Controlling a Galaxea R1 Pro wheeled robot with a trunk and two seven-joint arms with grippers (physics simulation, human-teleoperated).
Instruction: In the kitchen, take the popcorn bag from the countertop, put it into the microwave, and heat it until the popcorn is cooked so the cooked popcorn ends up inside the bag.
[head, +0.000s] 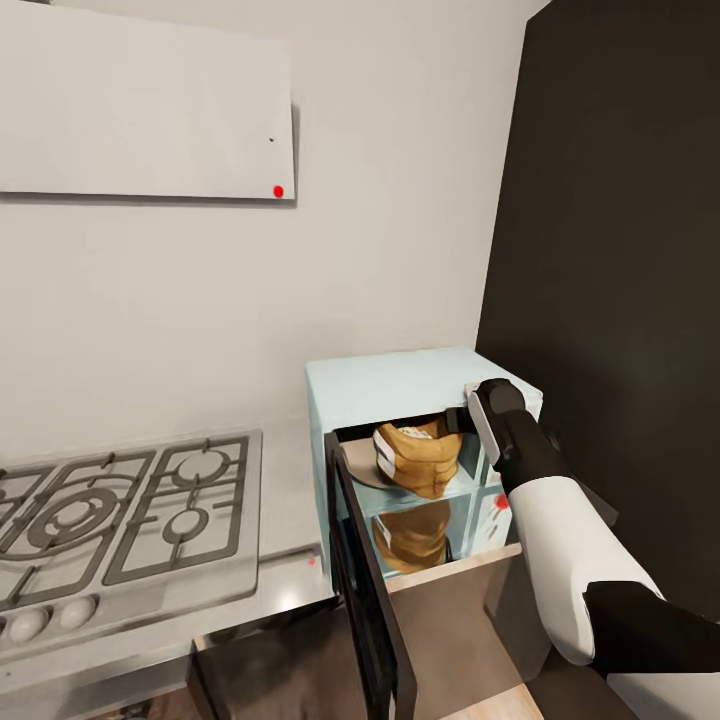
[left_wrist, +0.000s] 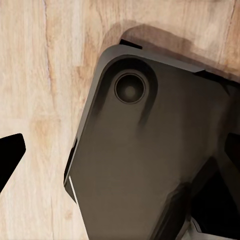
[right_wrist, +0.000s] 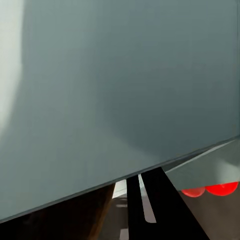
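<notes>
Inside the microwave (head: 400, 385), on its plate, the popcorn bag (head: 422, 456) already sits upright, door (head: 365, 590) swung wide. Right fingers (head: 470, 420) hover beside the bag; whether spread or pinching, I cannot tell, likely just releasing.

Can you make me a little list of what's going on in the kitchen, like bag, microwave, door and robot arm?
bag: tan paper bag sitting inside the microwave, upright, whitish popcorn at its open top
microwave: pale blue box on the countertop, right of the hob
door: dark door swung open
right arm: reaches to the microwave's front; right tool at the opening beside the bag, open or shut unclear
left tool: dark fingertip over a wood floor
</notes>
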